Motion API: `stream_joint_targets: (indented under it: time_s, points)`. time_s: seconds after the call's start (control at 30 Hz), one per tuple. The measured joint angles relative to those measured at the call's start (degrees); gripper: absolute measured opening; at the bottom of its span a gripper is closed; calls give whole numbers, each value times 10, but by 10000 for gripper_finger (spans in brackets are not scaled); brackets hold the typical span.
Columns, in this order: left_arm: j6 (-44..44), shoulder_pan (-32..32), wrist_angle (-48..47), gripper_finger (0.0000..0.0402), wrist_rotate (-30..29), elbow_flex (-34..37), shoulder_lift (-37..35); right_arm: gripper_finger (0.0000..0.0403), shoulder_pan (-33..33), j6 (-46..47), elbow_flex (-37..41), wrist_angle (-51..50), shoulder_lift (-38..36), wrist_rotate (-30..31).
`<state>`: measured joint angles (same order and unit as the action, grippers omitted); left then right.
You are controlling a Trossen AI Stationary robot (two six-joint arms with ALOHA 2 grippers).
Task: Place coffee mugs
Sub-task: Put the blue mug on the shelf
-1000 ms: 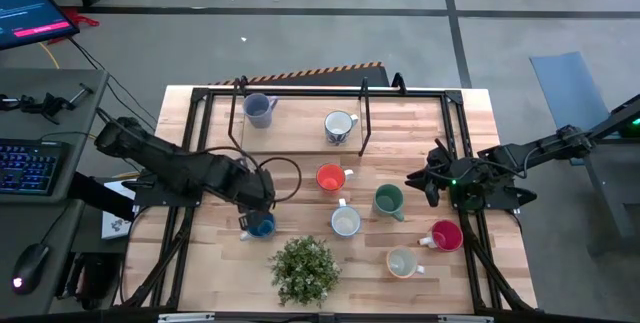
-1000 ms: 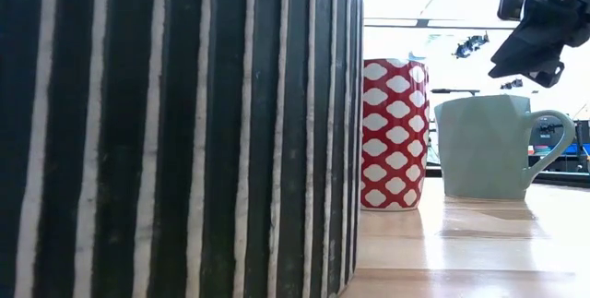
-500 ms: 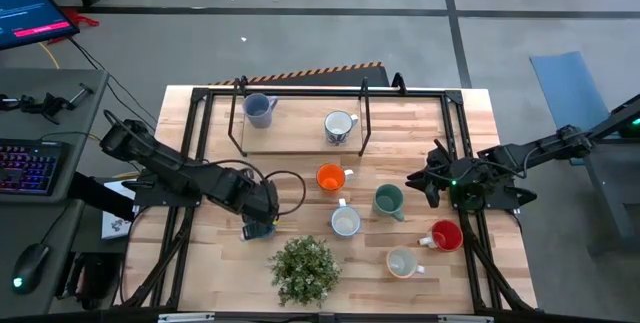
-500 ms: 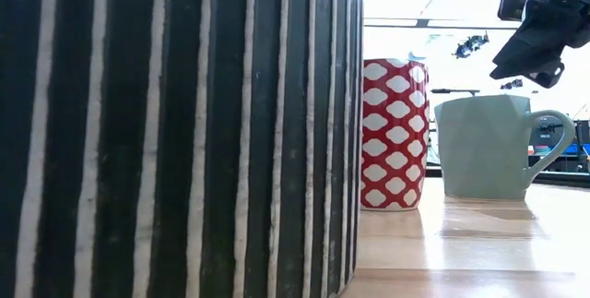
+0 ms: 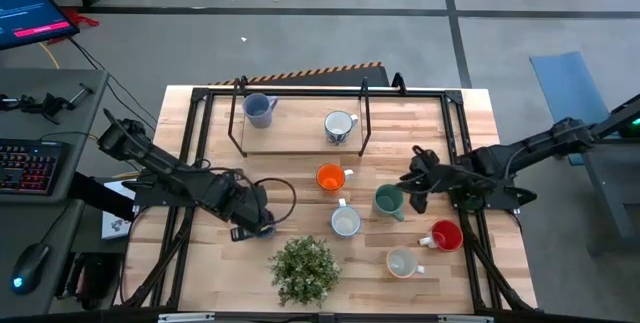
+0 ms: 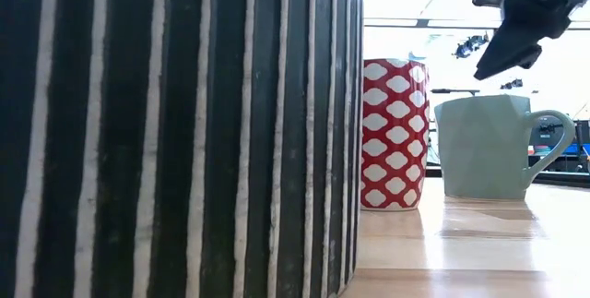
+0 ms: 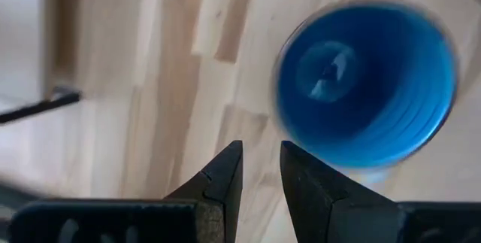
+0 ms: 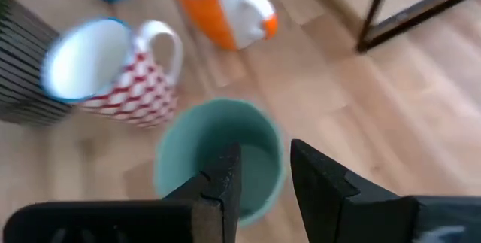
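My left gripper (image 7: 261,160) (image 5: 247,227) is open by a narrow gap, well above the table and higher than the blue mug (image 7: 367,85), touching nothing. That mug stands upright on its base, mostly hidden under the arm in the high view. My right gripper (image 8: 264,156) (image 5: 412,185) is open and hovers over the green mug (image 8: 214,153) (image 5: 388,201), one finger above its hollow and one outside the rim. In the low view the gripper (image 6: 498,58) is clear above the green mug (image 6: 484,146). The orange mug (image 5: 330,177) and a red-and-white patterned mug (image 8: 113,70) (image 6: 395,132) stand close by.
A potted plant (image 5: 305,268) in a striped pot (image 6: 175,132) stands at the near edge. A red mug (image 5: 445,235) and a cream mug (image 5: 402,262) sit near right. A grey-blue mug (image 5: 258,109) and a white mug (image 5: 340,126) stand on a wooden shelf with a black frame (image 5: 365,113) at the far side.
My left gripper has moved toward the table's near-left, off the blue mug, which stays on the table. My right gripper has moved toward the table's left, from beside the green mug to over it.
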<state>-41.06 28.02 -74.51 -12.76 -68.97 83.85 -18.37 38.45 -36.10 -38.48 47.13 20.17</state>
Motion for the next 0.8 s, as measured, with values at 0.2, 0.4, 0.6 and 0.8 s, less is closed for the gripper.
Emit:
stream_joint_targets:
  time_s: [0.2, 0.4, 0.6, 0.8]
  points:
    - [-59, 23, -46, 81, -44, 0, -96, 96, 0, 1, -60, -91, 88, -1]
    - [-96, 54, -95, 81, -108, 0, -238, 96, 0, 31, -79, -69, 117, -17]
    - [-123, 73, -105, 81, -197, 16, -363, 96, 0, 79, -98, -66, 129, -14]
    - [-87, 73, -25, 81, -188, 113, -414, 96, 0, 78, -108, -62, 175, -13]
